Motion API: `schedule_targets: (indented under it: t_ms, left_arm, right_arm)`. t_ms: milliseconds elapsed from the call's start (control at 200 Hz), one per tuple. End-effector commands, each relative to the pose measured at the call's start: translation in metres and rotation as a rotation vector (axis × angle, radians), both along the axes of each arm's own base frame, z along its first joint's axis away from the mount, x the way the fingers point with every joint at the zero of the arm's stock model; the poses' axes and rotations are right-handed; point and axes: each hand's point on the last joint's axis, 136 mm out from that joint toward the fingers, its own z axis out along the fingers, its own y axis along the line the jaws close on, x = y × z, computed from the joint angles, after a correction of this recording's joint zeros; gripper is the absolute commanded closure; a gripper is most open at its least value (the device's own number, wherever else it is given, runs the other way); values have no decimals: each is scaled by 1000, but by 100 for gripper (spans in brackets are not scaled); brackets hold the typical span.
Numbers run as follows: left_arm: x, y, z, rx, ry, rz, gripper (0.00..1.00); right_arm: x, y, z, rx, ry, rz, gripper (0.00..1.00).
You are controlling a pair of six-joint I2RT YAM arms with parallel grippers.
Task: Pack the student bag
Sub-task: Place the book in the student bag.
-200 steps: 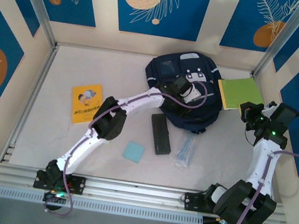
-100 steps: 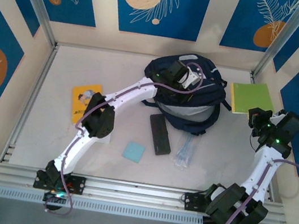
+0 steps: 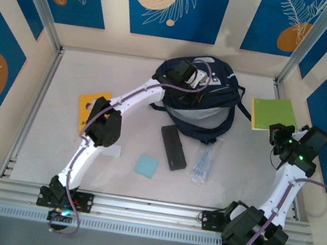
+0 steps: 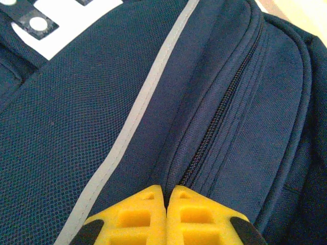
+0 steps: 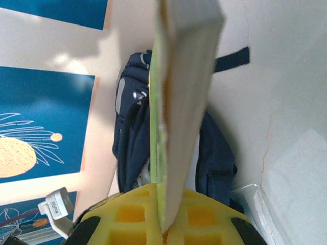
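Observation:
The student bag (image 3: 207, 108), navy with grey stripes, lies at the back middle of the table, its front pulled up so a pale lining shows. On its top, my left gripper (image 3: 190, 75) is shut, pinching the fabric. The left wrist view has the yellow fingertips (image 4: 153, 196) closed on a fold beside the zipper (image 4: 219, 117), so my left gripper (image 4: 167, 188) holds the bag. To the right of the bag, my right gripper (image 3: 280, 132) is shut on a green notebook (image 3: 273, 112). In the right wrist view the notebook (image 5: 179, 76) stands edge-on between my right gripper's (image 5: 168, 196) fingers, with the bag (image 5: 130, 127) behind.
In front of the bag lie a black case (image 3: 173, 147), a clear packet of pens (image 3: 204, 162) and a light blue square (image 3: 146, 165). An orange booklet (image 3: 90, 105) lies to the left, partly under the left arm. Walls close in the table on three sides.
My left gripper has moved back and left with the bag's fabric, pulling the bag's front up. My right gripper has carried the green notebook to the right, away from the bag.

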Motion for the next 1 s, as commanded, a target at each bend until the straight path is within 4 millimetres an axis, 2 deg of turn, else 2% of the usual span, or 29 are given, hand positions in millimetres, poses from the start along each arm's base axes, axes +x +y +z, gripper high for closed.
schedule_targets:
  t_ms: [0, 145, 245, 410, 575, 655, 735, 820, 935, 995]
  left_arm:
    - [18, 8, 52, -92, -90, 64, 100]
    - [18, 8, 52, -93, -89, 65, 100]
    - [17, 7, 51, -94, -84, 64, 100]
    - [14, 6, 45, -93, -62, 55, 100]
    - [3, 5, 40, -102, -21, 23, 100]
    - [-4, 5, 42, -116, 3, 8, 68]
    - [-14, 5, 47, -143, 19, -14, 47]
    - [-27, 5, 53, -177, 32, -40, 37]
    - [-45, 4, 60, -210, 30, -84, 32]
    - [-55, 1, 56, -206, 30, -114, 32]
  right_arm:
    - [3, 24, -15, 92, -12, 90, 100]
    - [14, 56, -32, 142, 13, 181, 100]
    - [25, 78, -36, 171, -2, 246, 100]
    - [45, 107, -25, 212, -84, 342, 100]
    - [51, 114, -17, 214, -128, 367, 100]
    - [50, 115, -16, 213, -140, 368, 100]
    - [50, 115, -17, 214, -143, 368, 100]
    - [49, 116, -19, 214, -141, 372, 100]
    - [49, 116, -20, 207, -142, 375, 100]
    - [49, 116, -22, 206, -139, 375, 100]
